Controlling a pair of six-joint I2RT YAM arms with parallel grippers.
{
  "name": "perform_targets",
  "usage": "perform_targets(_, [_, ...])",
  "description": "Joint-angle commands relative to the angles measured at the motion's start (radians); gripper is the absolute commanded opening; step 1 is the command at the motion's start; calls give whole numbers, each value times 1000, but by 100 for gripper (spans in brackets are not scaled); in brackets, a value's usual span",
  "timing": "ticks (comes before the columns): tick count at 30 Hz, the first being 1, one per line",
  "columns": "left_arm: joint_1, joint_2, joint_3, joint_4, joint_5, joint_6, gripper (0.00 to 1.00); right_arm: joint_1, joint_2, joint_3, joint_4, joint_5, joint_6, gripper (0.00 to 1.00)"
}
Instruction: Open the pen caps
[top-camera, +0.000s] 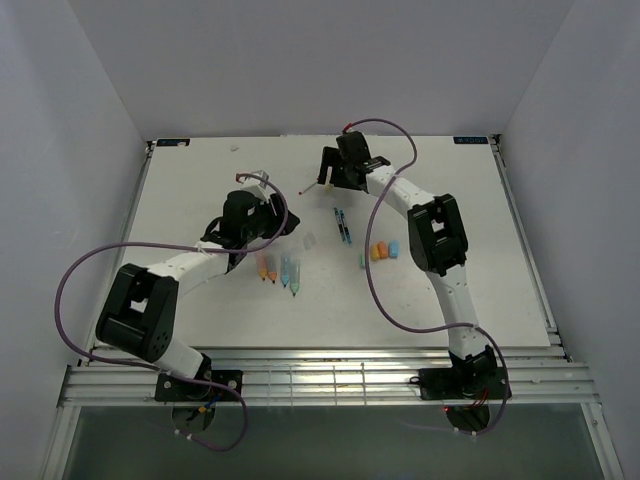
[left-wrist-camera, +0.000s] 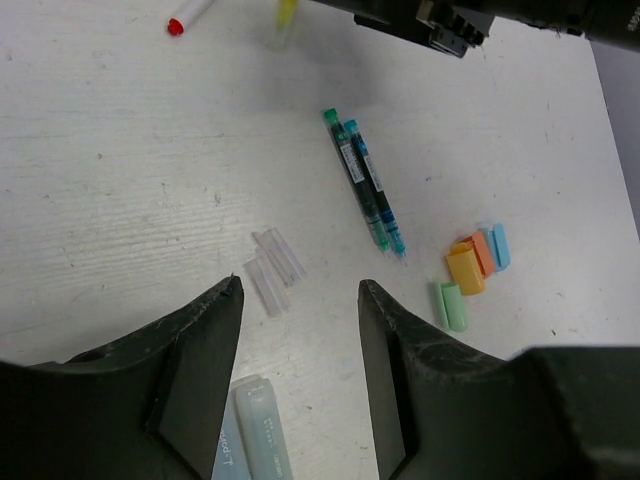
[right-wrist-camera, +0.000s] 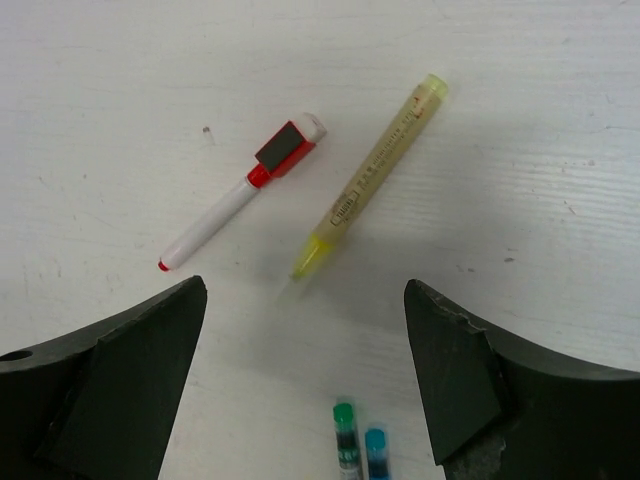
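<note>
Four loose caps lie in a cluster on the white table: yellow-orange, orange, blue and pale green; in the top view the cluster sits at centre right. A white marker wears a red cap. A yellow highlighter lies beside it. My right gripper is open and empty, just short of both. My left gripper is open and empty above pale highlighter barrels, with small clear caps just beyond its tips.
Two thin pens, green and blue, lie side by side mid-table; their ends show in the right wrist view. Coloured highlighter barrels lie near the left arm. The table's back edge is close behind the right gripper.
</note>
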Motion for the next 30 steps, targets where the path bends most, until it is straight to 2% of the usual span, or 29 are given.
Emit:
perform_targets(1, [4, -49, -46, 21, 7, -10, 61, 35, 62, 134, -76, 103, 33, 86])
perform_targets(11, [4, -141, -130, 80, 36, -53, 61, 85, 199, 308, -208, 281, 18, 81])
perform_targets(16, [4, -192, -159, 101, 28, -56, 61, 87, 222, 307, -221, 333, 4, 77])
perform_targets(19, [4, -198, -170, 109, 33, -58, 61, 85, 237, 315, -227, 347, -4, 71])
perform_targets(20, [4, -198, -173, 110, 36, -58, 61, 85, 242, 322, -231, 347, -10, 64])
perform_targets(23, [4, -204, -185, 115, 36, -56, 61, 84, 272, 361, -271, 364, -24, 58])
perform_targets(30, [4, -198, -208, 130, 45, -56, 61, 85, 257, 307, -291, 358, -57, 41])
